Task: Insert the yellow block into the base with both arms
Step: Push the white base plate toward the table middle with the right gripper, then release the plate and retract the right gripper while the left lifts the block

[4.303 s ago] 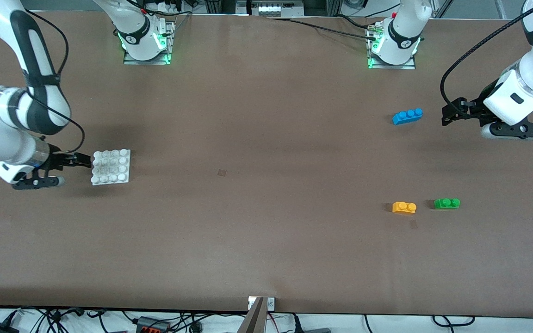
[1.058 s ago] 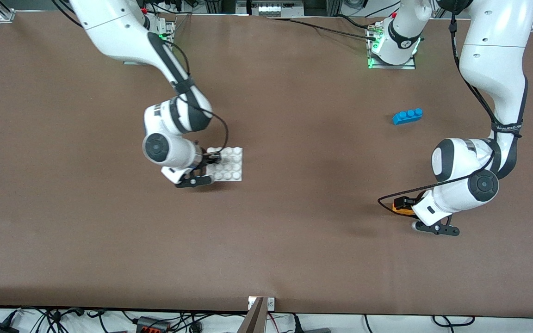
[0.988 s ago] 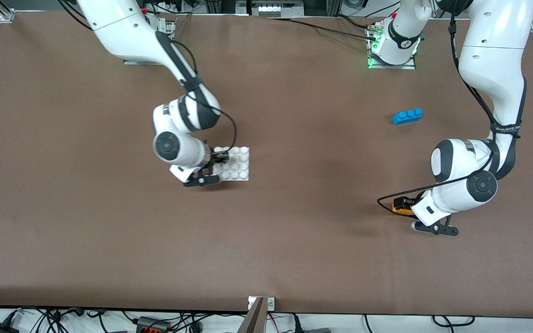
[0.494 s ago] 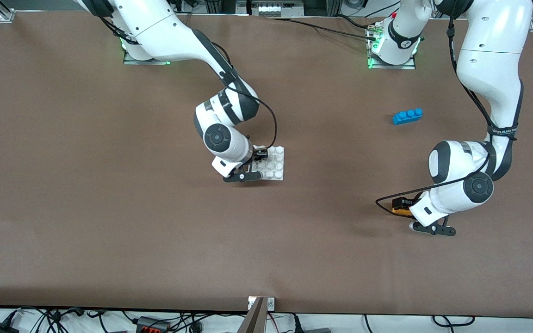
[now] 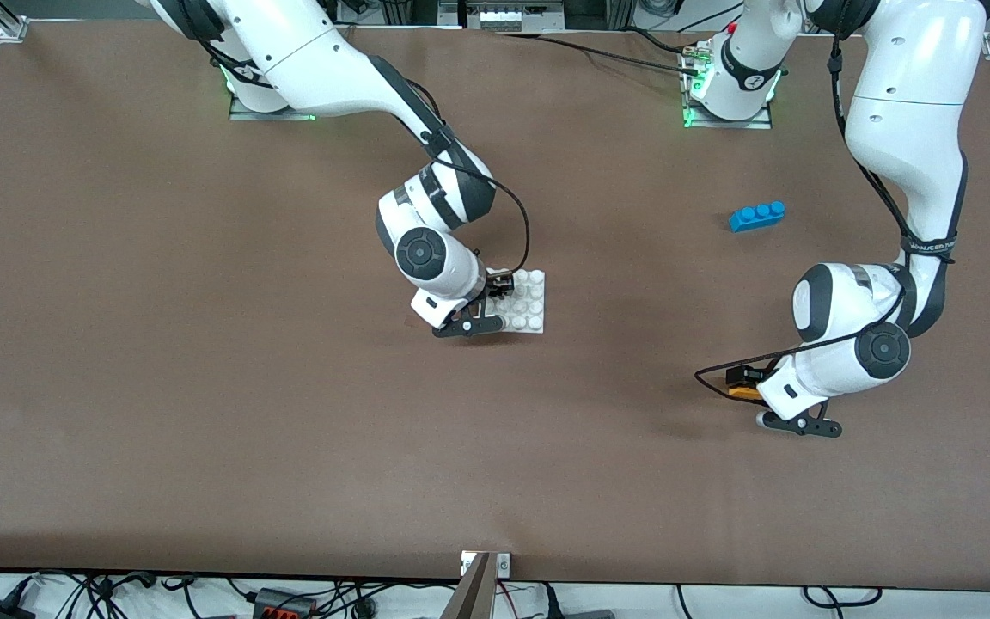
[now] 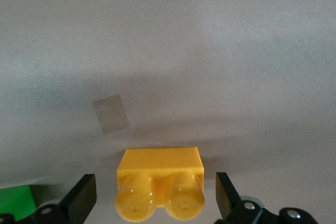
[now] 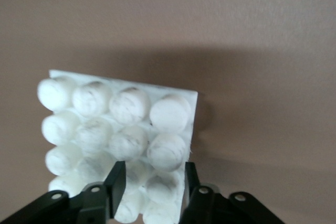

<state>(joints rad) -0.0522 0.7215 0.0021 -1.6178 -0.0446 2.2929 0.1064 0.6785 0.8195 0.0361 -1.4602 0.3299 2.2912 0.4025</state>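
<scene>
Bench top carries the base near its middle, lying flat with studs up. The right gripper sits low at the base's edge on the right arm's end, set about one row of studs in the right wrist view; whether it clamps the plate or has let go, I cannot tell. Toward the left arm's end, a blue brick lies untouched, farther from the front camera than the yellow block. The left gripper is down at the block, spread wide, one finger on each side and both clear of it. A green brick lies just beside that gripper.

The yellow block looks light, rigid and smooth-sided, so it probably slips or twists under an off-centre squeeze. Its two flat end faces, below the studs, seem the best hold, square and centred. The base, thin and light, will likely skate on the bench when the block is pressed in unless held down.
</scene>
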